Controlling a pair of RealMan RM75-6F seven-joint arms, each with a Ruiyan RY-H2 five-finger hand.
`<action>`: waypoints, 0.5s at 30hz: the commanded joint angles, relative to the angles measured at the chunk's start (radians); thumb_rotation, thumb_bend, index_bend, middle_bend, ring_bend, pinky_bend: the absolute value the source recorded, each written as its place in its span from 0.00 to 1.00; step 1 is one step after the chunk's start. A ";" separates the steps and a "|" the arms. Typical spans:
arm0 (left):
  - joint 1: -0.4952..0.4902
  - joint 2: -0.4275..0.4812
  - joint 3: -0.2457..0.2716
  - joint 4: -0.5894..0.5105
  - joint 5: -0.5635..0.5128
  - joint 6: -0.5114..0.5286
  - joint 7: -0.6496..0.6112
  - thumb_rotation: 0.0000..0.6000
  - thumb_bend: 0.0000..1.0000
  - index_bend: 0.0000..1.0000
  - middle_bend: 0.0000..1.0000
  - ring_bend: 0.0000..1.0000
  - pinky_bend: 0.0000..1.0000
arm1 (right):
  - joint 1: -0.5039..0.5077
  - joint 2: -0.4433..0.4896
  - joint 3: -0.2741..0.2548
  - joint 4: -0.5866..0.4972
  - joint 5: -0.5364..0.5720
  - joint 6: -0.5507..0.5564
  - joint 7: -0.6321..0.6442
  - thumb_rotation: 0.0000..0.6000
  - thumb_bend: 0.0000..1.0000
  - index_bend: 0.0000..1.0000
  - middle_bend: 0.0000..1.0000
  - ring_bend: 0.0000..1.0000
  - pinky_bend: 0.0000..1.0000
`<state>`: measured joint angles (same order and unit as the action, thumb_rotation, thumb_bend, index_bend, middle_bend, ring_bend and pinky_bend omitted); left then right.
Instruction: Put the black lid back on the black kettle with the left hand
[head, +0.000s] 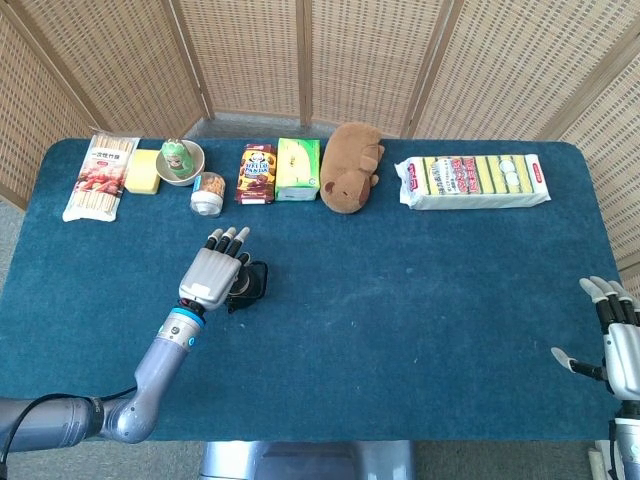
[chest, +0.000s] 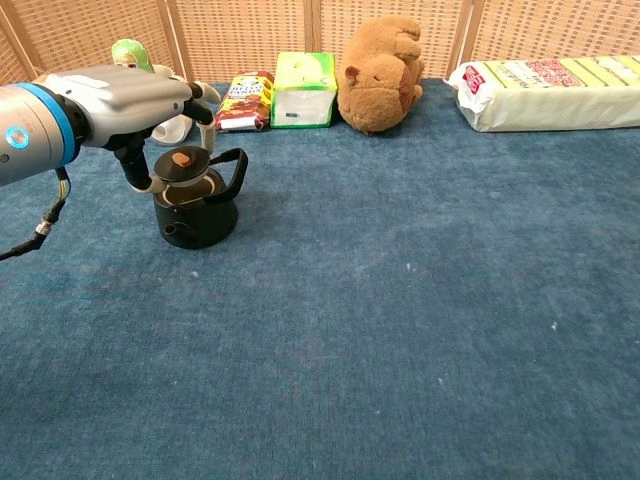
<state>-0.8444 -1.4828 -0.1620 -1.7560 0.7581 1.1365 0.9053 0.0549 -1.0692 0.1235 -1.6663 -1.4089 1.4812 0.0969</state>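
Reading from the left along the back of the bench (head: 400, 330): a skewer packet (head: 101, 175), a yellow block (head: 144, 171), a bowl (head: 180, 163) carrying a green doll (chest: 131, 62), a small jar (head: 207, 193) lying on its side, a snack box (head: 257, 173), a green tissue box (chest: 303, 89), a brown plush animal (chest: 378, 72) and a long wrapped pack (head: 472, 181). These are lining the far edge, well apart from the working area, which is leaving the near bench free for the arms.

In front of the jar, the left hand (chest: 125, 96) is reaching over the black kettle (chest: 196, 212), palm down. Its fingers (chest: 205, 110) are clamped on the black lid (chest: 181, 169), which is hanging just above the kettle's mouth, knob up, apparently level. The grip from above is keeping the lid's underside free to meet the opening. The kettle's bail handle (chest: 236, 168) is tilted to the right, clear of the mouth, so it is not blocking the descent. In the head view the hand is covering the lid, so whether the rim is already touching the kettle cannot be told for certain; from the chest view it appears to be slightly above. The seating step is judged to be nearly due: lowering straight down, then releasing.

At the far right edge, the right hand (head: 615, 335) is idling near the bench corner, fingers apart and holding nothing.
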 joint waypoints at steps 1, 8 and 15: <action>-0.005 -0.003 0.004 0.009 -0.009 -0.001 0.001 1.00 0.30 0.36 0.00 0.00 0.08 | 0.000 -0.001 -0.001 -0.001 -0.002 0.001 -0.002 1.00 0.12 0.10 0.09 0.07 0.00; -0.023 -0.029 0.010 0.039 -0.034 -0.007 0.007 1.00 0.30 0.36 0.00 0.00 0.08 | -0.001 -0.001 -0.001 -0.001 -0.001 0.002 -0.002 1.00 0.12 0.10 0.09 0.07 0.00; -0.034 -0.050 0.019 0.059 -0.033 -0.007 0.003 1.00 0.30 0.36 0.00 0.00 0.08 | 0.000 -0.001 0.001 0.002 0.001 0.000 0.001 1.00 0.12 0.10 0.09 0.07 0.00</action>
<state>-0.8771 -1.5317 -0.1451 -1.6982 0.7247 1.1277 0.9070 0.0552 -1.0699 0.1240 -1.6640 -1.4077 1.4809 0.0984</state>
